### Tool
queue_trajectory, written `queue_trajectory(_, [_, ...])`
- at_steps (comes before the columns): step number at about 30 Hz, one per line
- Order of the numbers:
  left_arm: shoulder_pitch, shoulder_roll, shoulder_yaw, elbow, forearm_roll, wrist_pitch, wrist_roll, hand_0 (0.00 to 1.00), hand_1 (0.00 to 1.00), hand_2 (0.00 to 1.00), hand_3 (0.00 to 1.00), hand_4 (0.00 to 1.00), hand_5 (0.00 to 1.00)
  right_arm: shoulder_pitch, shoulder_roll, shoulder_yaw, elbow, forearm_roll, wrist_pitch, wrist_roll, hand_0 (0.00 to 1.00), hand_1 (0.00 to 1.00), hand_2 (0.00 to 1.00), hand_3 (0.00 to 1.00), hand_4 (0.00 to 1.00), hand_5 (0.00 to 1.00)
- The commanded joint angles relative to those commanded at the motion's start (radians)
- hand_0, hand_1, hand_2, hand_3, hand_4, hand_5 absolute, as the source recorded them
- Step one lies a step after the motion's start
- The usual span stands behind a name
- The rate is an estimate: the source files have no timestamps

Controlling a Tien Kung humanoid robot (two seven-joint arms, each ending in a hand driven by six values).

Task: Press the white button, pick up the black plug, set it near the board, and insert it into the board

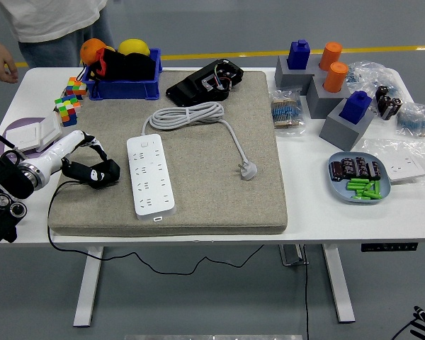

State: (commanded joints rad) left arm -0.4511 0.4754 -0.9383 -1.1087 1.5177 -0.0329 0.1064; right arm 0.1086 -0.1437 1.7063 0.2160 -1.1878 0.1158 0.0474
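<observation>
The black plug lies on the grey mat, just left of the white power strip, and its black cable runs off the mat's left edge. My left hand, white with black fingertips, comes in from the left and arches over the plug. Its fingers are spread and relaxed, with a fingertip down on the plug, and its thumb is close to the plug's left side. The strip's own white cable is coiled behind it and ends in a white plug lying on the mat.
A blue bin with balls, puzzle cubes and a white switch box stand to the left. A black device lies at the mat's back. Blocks, bags and a blue plate are on the right. A person's hand shows at the far left.
</observation>
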Motion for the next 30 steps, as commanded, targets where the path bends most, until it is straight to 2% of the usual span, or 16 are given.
queue_trajectory(5, [0.009,0.000,-0.013,-0.009,0.006,-0.005,0.008,0.883,0.833,0.658,0.431,0.957,0.002,0.008,0.001,-0.002,-0.002,-0.006,-0.003,-0.002,0.800,0.724,0.699,0.649,0.732,0.478])
queue_trajectory(13, [0.062,0.019,-0.098,-0.084,0.029,-0.011,0.026,0.884,0.836,0.663,0.435,0.961,0.002,0.041,-0.006,-0.070,0.003,0.024,-0.008,-0.002,0.800,0.724,0.699,0.649,0.733,0.478])
queue_trajectory(20, [0.075,0.024,-0.114,-0.110,0.037,-0.010,0.029,0.884,0.839,0.662,0.436,0.962,0.002,0.037,-0.010,-0.059,-0.008,0.004,-0.001,-0.007,0.799,0.724,0.699,0.650,0.733,0.477])
queue_trajectory(30, [0.079,0.030,-0.127,-0.118,0.043,-0.008,0.028,0.883,0.842,0.670,0.439,0.964,0.002,0.037,-0.011,-0.081,-0.003,0.017,-0.004,-0.006,0.799,0.723,0.699,0.648,0.735,0.477])
